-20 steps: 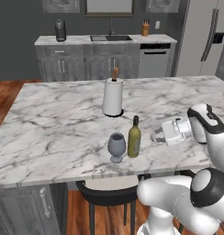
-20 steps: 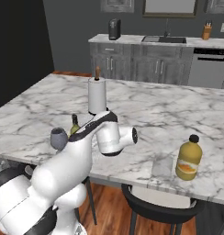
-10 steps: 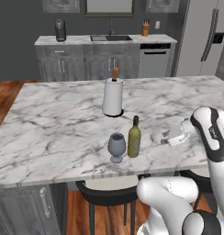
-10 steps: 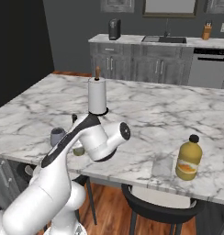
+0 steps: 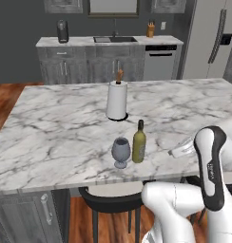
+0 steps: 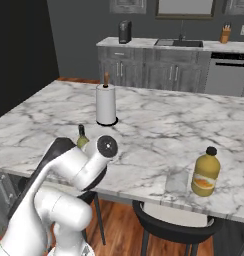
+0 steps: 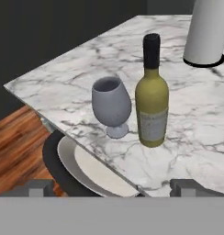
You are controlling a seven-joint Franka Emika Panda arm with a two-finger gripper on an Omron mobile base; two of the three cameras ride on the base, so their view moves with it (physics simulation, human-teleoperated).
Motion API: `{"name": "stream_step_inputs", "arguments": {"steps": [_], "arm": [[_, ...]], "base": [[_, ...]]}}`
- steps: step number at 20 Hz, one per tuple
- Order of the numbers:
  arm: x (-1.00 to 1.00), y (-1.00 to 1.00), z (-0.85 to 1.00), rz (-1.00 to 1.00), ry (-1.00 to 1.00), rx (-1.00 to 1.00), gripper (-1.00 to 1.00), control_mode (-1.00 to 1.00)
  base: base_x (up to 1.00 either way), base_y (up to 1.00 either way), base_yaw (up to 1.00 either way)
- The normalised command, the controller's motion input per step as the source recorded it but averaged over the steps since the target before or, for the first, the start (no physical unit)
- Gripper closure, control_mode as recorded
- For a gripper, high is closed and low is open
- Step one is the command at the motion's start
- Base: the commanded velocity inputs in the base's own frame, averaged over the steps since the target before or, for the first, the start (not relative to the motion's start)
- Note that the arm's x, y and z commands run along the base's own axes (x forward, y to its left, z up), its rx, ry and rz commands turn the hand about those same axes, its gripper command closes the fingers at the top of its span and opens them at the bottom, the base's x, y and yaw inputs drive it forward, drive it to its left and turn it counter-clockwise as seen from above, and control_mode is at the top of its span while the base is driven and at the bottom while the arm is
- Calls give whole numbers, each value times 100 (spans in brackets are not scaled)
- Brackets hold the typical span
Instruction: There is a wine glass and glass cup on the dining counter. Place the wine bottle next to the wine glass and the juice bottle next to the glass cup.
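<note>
The wine bottle stands upright on the marble counter, close to its near edge, with the wine glass just beside it on the left; in the hand view the two stand side by side, apart by a narrow gap. Farther back on the counter stands a white paper towel roll on a dark base, upright. The juice bottle stands upright well to the right, near the near edge, and the glass cup is just beside it on its left. The pincer hangs off the near edge of the counter, empty, its two tips spread wide apart and pointing toward the wine bottle and wine glass. Below the counter's edge sits a dark stool with a pale seat, over a wooden floor. A back counter with a sink and a dark kettle-like item runs along the far wall.
</note>
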Motion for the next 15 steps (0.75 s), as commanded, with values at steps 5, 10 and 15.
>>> {"name": "stream_step_inputs", "arguments": {"steps": [5,10,15], "arm": [[-62,6,3,-29,0,-16,-100,-100],[-55,7,8,-33,0,-10,-100,-100],[-57,10,4,-32,-3,-14,-100,-100]], "base": [[0,0,0],[0,0,0],[0,0,0]]}}
